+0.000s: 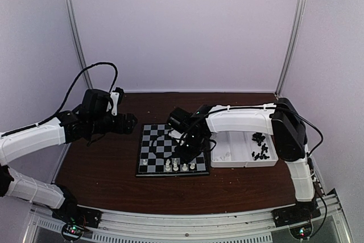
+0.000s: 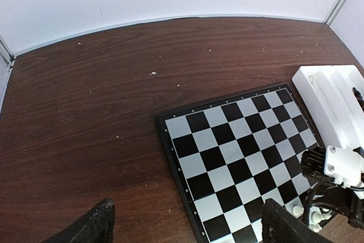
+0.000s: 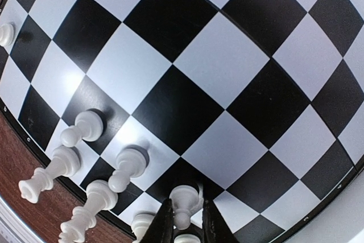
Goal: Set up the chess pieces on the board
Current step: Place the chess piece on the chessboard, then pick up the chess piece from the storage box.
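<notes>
A dark wood counter [image 1: 114,186] carries the board [image 1: 156,140] at its middle. A white two-compartment tray [image 1: 244,164] sits just beside the board's right edge. The setup looks barely begun. Only a handful of white pieces [image 1: 176,166] stand along the board's near edge (one more sits apart at the near left corner), and the other squares in view are bare. The black pieces [image 1: 260,145] all lie in the tray's right compartment, and a few pale ones lie in its left. The right fingers [image 3: 183,223] are closed around a white piece [image 3: 183,203] on the second row from the near edge. The left fingers [image 2: 185,226] hang spread wide and empty, over the counter left of the board.
</notes>
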Robot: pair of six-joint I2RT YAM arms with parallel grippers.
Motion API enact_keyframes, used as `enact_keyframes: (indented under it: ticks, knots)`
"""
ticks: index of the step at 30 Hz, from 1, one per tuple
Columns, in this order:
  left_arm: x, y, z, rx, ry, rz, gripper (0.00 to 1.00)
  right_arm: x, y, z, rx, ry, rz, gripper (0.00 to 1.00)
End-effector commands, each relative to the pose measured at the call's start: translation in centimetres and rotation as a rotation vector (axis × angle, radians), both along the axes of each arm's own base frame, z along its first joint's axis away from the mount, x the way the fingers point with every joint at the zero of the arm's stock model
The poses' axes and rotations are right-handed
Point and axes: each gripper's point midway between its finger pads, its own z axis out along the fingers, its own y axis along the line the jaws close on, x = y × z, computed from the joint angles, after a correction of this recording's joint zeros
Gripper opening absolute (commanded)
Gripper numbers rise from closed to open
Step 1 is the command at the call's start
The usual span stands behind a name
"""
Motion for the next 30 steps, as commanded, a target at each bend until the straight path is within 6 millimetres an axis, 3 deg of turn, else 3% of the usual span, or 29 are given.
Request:
enact_keyframes:
  ticks: [1, 7, 17, 21, 26, 30]
  knots:
    - [0.6, -0.3, 1.5, -0.031, -0.027, -0.002, 0.89, 0.4, 0.0, 0.8, -0.008, -0.038, 0.002, 0.19]
    - [0.6, -0.4, 1.5, -0.033, -0.024, -0.002, 0.89, 1.2, 0.6, 3.6, 0.045, -0.076, -0.001, 0.20]
    - [0.5, -0.2, 1.4, -0.030, -0.023, 0.000, 0.89, 2.2, 0.1, 5.9, 0.089, -0.098, -0.026, 0.22]
    - [0.5, -0.4, 1.4, -0.022, -0.022, -0.012, 0.90, 3.7, -2.4, 7.1, 0.073, -0.127, -0.080, 0.22]
    - [0.3, -0.9, 1.3, 0.006, 0.030, -0.048, 0.97, 5.5, -7.9, 7.9, 0.049, -0.148, -0.182, 0.22]
    - [0.5, -1.2, 1.3, 0.014, 0.053, -0.046, 0.98, 6.6, -12.5, 7.1, -0.007, -0.141, -0.266, 0.22]
